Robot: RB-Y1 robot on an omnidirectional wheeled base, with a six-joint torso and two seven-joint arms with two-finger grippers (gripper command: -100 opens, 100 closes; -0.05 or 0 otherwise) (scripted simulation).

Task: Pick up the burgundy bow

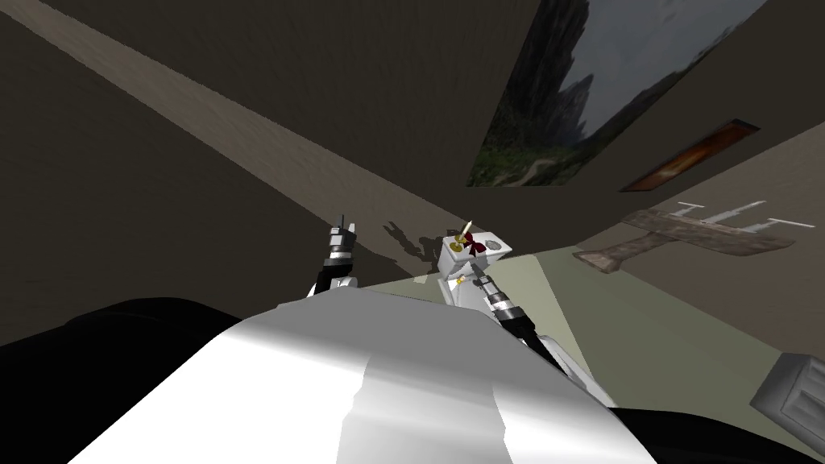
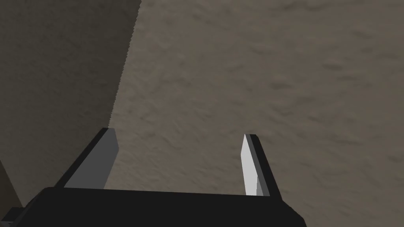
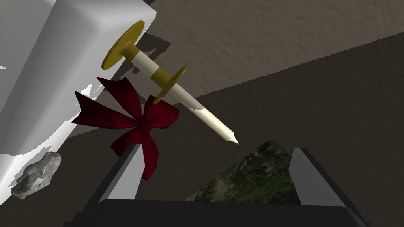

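Note:
The burgundy bow [image 1: 476, 246] lies on top of a small white stand [image 1: 459, 282] against the wall. In the right wrist view the bow [image 3: 136, 122] sits at the stand's top edge [image 3: 47, 71], its ribbon tail hanging beside one finger [image 3: 130, 173]. My right gripper [image 3: 217, 151] is open just short of the bow, and most of the bow lies off to that finger's side, not between the two. In the head view this gripper [image 1: 475, 274] reaches up at the stand. My left gripper [image 1: 343, 227] is raised toward the wall, its fingers [image 2: 248, 165] open and empty.
A white candle in a brass holder [image 3: 173, 94] stands right beside the bow, and a grey stone [image 3: 35, 175] lies on its other side. A large landscape painting [image 1: 564, 97], a small frame [image 1: 689, 157] and a wooden rack [image 1: 685, 234] hang on the walls. A grey box [image 1: 793, 395] sits low right.

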